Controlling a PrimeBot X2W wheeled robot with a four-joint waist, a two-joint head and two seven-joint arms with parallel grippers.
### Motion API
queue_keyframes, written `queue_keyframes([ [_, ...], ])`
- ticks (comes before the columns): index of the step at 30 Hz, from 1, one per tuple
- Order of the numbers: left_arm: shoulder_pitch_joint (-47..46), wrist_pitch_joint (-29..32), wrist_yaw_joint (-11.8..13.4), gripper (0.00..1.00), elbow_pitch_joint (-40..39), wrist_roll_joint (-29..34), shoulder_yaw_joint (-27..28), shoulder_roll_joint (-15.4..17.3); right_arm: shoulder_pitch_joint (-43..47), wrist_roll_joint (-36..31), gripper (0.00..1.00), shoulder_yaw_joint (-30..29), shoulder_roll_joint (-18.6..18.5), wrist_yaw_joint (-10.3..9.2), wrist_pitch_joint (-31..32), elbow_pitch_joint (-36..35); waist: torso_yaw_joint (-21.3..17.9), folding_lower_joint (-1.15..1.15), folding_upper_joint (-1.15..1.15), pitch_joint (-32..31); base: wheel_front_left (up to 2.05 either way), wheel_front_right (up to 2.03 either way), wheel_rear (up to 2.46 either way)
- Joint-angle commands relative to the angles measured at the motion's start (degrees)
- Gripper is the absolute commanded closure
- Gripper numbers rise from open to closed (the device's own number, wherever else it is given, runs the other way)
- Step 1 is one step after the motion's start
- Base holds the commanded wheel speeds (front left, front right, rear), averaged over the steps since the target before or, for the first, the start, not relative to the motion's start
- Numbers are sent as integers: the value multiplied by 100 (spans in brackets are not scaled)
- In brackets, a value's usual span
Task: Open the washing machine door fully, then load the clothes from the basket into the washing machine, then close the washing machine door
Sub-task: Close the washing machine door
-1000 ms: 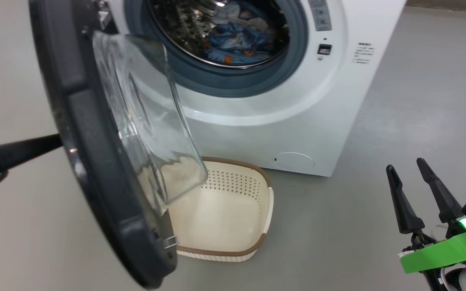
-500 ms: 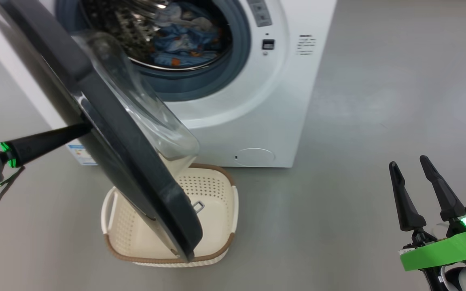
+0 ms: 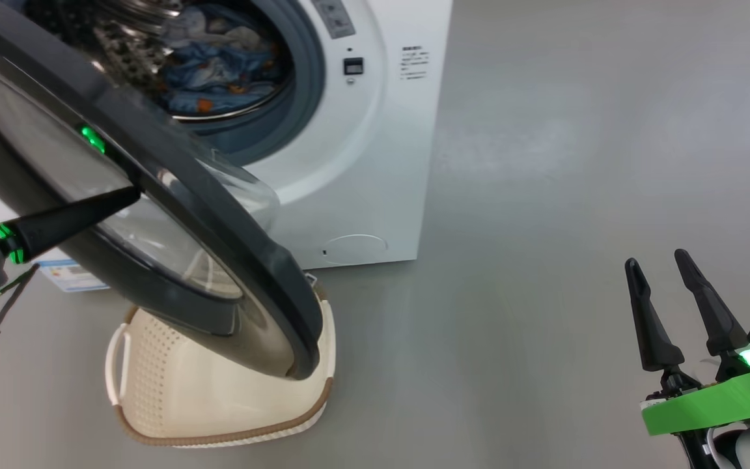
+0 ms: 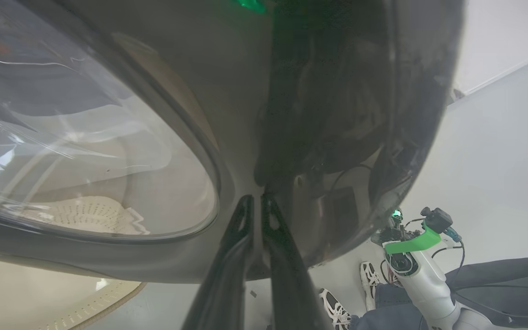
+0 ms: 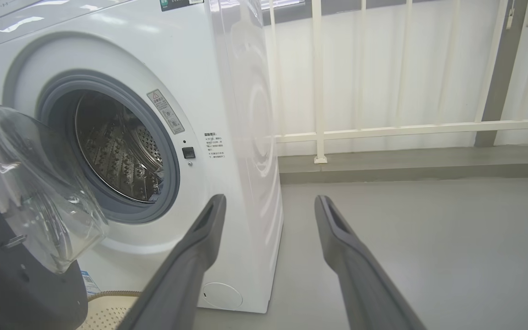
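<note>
The white washing machine stands at the top, with the light-blue clothes inside its steel drum. The washing machine door hangs partly swung over the cream basket, its outer face towards me. No clothes show in the visible part of the basket. My left gripper is shut with nothing in it. Its tips press against the door's black rim, as my left gripper shows in the wrist view. My right gripper is open and holds nothing, low at the right over bare floor. Between its fingers stands the machine's right front corner.
Grey floor spreads to the right of the machine. A white railing and a low step run behind it. A person's shoes and legs show beside my right arm in the left wrist view.
The door has swung towards the machine, from showing its inner glass bowl to showing its outer face, with my left gripper against it. The camera has turned too. The right gripper has also moved.
</note>
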Motion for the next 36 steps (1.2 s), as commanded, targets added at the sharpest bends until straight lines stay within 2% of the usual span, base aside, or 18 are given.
queue_keyframes([
  [1, -232, -77, -33, 100, -85, 49, 227, 257, -5, -84, 0, 45, -67, 26, -45, -159, -142, 0, 0, 38, 0, 0, 0],
  [12, -276, -159, -66, 100, 51, 122, 230, 281, 41, -96, 0, -10, -55, 26, -45, -177, -256, 0, 0, 36, 0, 0, 0],
  [24, -175, -106, -97, 100, 67, 78, 183, 285, 6, -105, 0, 24, -65, 26, -45, -145, 7, 0, 0, -5, 0, 0, 0],
  [36, 180, -377, -120, 100, 114, 74, 382, 277, 27, -101, 0, 53, -94, 26, -45, -139, 262, 0, 0, -47, 0, 0, 0],
])
